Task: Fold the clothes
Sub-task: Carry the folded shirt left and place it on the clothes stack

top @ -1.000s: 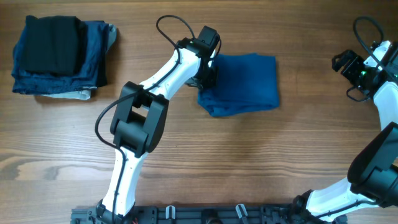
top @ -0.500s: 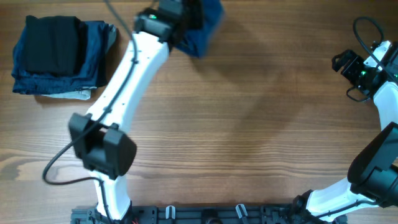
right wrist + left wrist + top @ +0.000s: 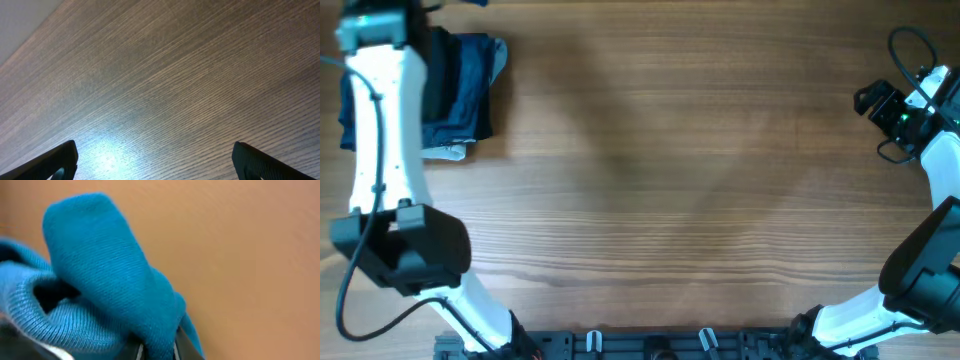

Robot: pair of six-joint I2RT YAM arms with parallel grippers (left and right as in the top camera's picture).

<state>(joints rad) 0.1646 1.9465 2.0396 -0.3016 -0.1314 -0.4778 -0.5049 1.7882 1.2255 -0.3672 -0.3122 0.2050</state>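
Step in hand, I judge: taking the blue polo shirt [image 3: 105, 275] over to the stack. My left gripper [image 3: 156, 352] is clamped on a bunched edge of it, and the fabric fills the lower left of the left wrist view. Overhead, that arm reaches into the upper left corner, above the pile of dark folded garments [image 3: 470, 90]. Next move: lower it square onto the pile, then let go w/o spilling the folds. My right gripper [image 3: 154, 150], far right, has its jaws spread wide & holds nothing.
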